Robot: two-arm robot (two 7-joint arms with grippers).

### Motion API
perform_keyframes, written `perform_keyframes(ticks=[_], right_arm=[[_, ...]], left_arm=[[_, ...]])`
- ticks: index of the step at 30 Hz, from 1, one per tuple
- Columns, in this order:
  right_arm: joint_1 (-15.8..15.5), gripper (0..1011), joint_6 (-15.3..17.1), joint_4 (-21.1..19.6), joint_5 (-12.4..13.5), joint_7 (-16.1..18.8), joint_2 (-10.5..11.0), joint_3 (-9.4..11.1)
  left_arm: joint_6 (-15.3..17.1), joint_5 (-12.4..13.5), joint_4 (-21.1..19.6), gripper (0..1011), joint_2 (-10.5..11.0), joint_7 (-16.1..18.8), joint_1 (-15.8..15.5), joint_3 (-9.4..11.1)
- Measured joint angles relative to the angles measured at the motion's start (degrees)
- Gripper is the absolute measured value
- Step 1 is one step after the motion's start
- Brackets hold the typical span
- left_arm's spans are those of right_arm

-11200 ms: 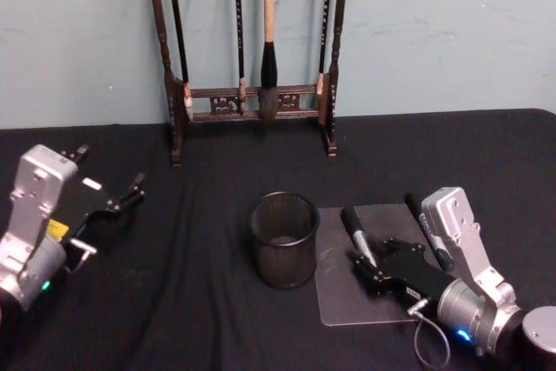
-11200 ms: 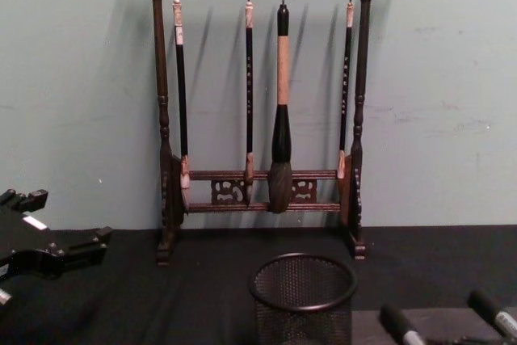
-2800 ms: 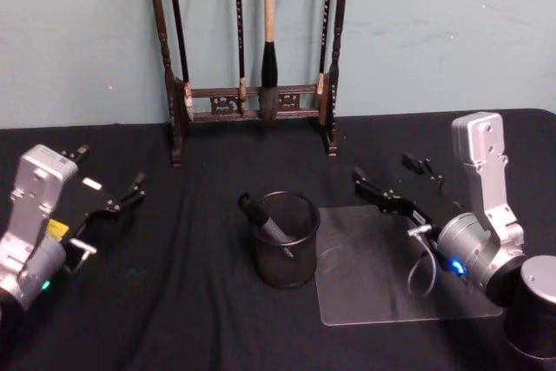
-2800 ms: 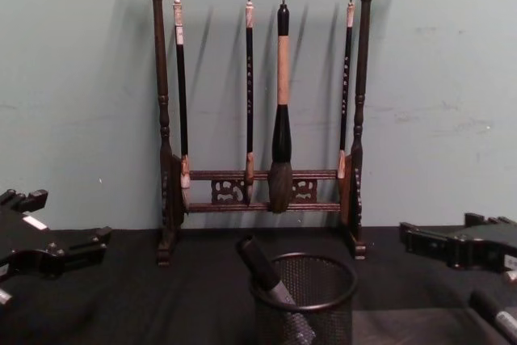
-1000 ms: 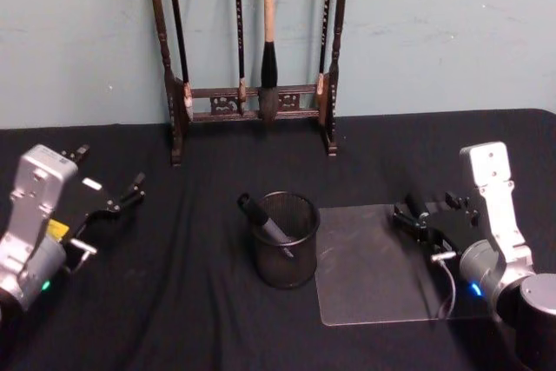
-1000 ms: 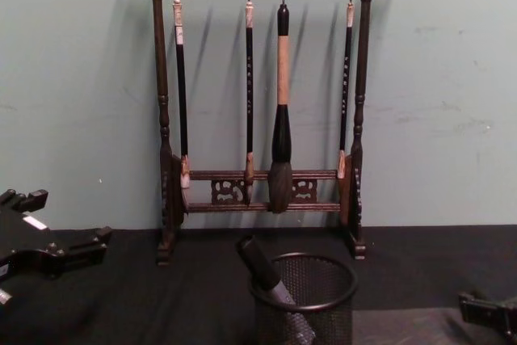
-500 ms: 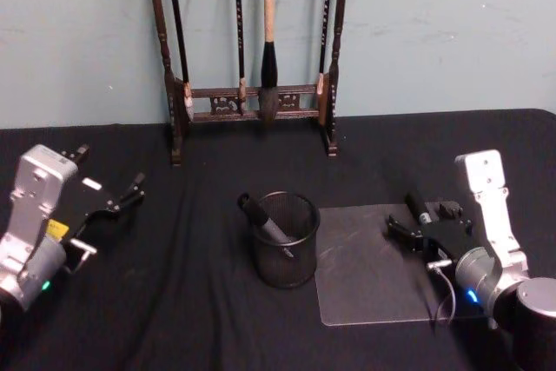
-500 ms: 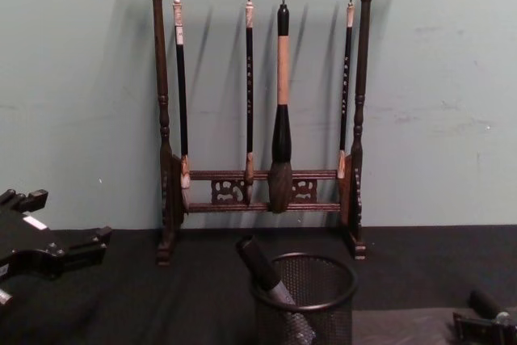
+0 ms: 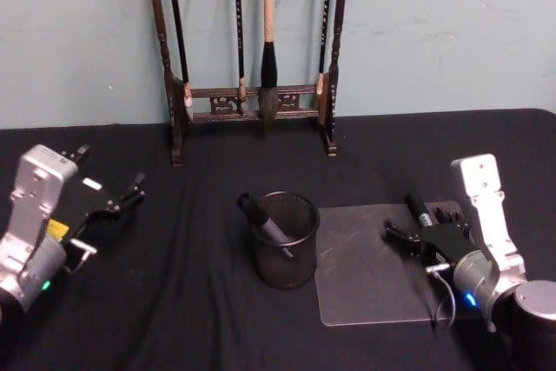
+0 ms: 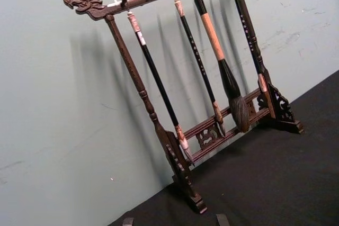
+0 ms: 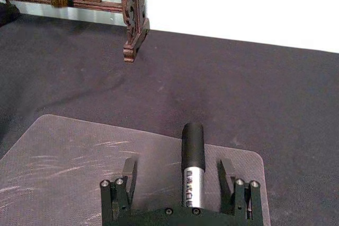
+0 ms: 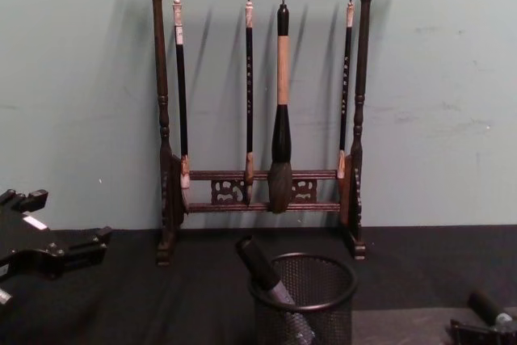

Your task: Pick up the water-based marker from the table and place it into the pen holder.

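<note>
Water-based marker (image 11: pixel 193 168), lying on the desk's clear mat (image 9: pixel 365 280), is straddled by the spread right gripper (image 11: pixel 179 166). A pinch is called for next, then a lift to the pen holder (image 9: pixel 291 268). Left gripper (image 9: pixel 111 168) is parked, spread.

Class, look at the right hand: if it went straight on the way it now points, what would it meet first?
Most likely the marker lying on the clear mat: it sits between the right hand's open fingers, lined up with them. How close it is to the palm is unclear.
</note>
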Motion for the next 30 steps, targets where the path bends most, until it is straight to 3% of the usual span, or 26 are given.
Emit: perform_keyframes(ticks=[12,24,30], right_arm=[[0.0,994,0.0,-0.1,0.1,-0.1,0.0,-0.1],[0.0,687,0.0,-0.2,0.2,-0.1,0.1,-0.1],[0.0,482,0.0,-0.2,0.2,-0.2,0.1,-0.1]], left_arm=[[0.0,0.0,0.0,1009,0.0,0.0,0.0,0.0],[0.0,0.0,0.0,1009,0.0,0.0,0.0,0.0],[0.0,0.0,0.0,1009,0.0,0.0,0.0,0.0]])
